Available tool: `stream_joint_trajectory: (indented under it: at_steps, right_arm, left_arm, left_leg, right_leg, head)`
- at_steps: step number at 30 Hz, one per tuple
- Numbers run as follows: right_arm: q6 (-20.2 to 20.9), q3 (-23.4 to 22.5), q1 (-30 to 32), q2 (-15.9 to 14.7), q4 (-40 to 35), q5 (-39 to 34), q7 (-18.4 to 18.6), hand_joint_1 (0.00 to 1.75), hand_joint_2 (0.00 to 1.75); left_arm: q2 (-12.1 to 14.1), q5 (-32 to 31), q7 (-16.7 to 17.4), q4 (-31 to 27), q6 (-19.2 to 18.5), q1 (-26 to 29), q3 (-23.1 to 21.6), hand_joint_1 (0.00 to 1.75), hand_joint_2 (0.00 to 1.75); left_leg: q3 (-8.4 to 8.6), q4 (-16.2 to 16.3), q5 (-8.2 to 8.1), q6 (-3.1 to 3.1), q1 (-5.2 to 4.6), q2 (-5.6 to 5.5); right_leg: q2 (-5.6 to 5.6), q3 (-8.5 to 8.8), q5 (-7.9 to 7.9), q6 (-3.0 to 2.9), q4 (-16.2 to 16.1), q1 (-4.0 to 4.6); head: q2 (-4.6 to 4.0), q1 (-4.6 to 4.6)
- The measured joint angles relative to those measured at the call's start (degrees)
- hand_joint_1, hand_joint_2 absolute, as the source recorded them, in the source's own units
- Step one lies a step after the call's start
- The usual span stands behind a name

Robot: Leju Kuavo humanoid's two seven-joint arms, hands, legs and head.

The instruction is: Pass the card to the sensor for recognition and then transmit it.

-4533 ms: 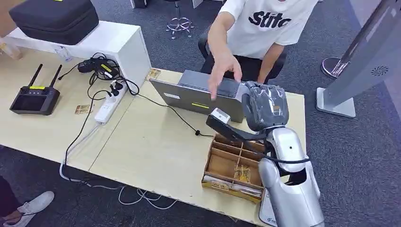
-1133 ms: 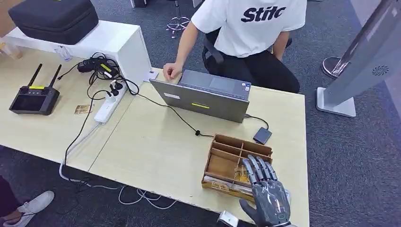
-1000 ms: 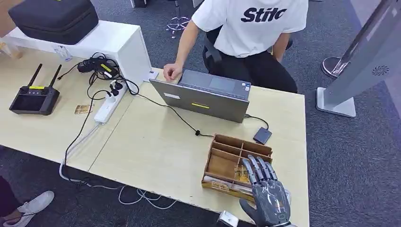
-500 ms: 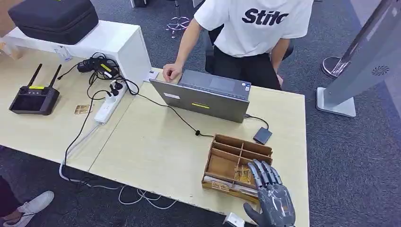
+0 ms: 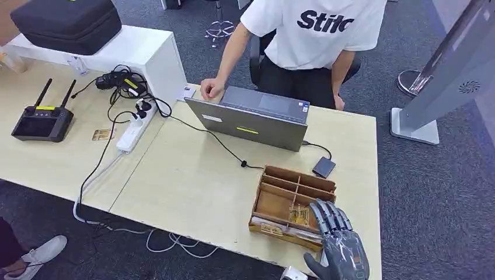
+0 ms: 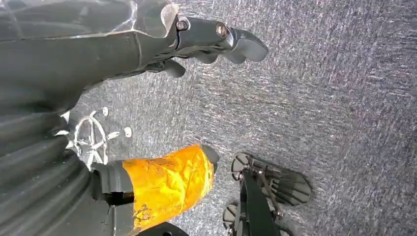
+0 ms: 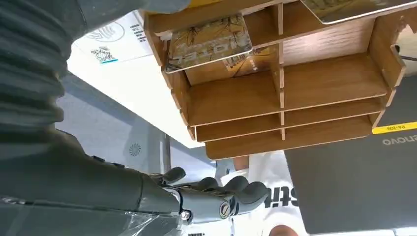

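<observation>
The right hand [image 5: 341,248] hovered spread and empty at the wooden organizer's [image 5: 279,203] five o'clock corner; a card [image 5: 299,215] lay inside it, ungrasped. The handover was already over.

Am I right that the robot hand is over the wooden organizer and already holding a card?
Not quite. The right robot hand is at the wooden organizer, but it holds nothing; the head view shows its fingers spread, and a card sits in its compartment.
</observation>
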Motion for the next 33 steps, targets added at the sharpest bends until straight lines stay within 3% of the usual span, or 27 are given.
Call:
stream_joint_trajectory:
  at_steps: [33]
  right_arm:
    - [1.1, 1.6, -2.0, 0.0, 5.0, 3.9, 2.0, 0.00, 1.75]
  left_arm:
    - [0.0, -0.2, -0.1, -0.5, -0.2, 0.0, 0.0, 0.00, 1.75]
  left_leg:
    - [-0.02, 0.0, 0.00, 0.00, 0.00, -0.01]
  right_leg:
    - [-0.01, 0.00, 0.00, 0.00, 0.0, -0.01]
  head:
    - [0.00, 0.02]
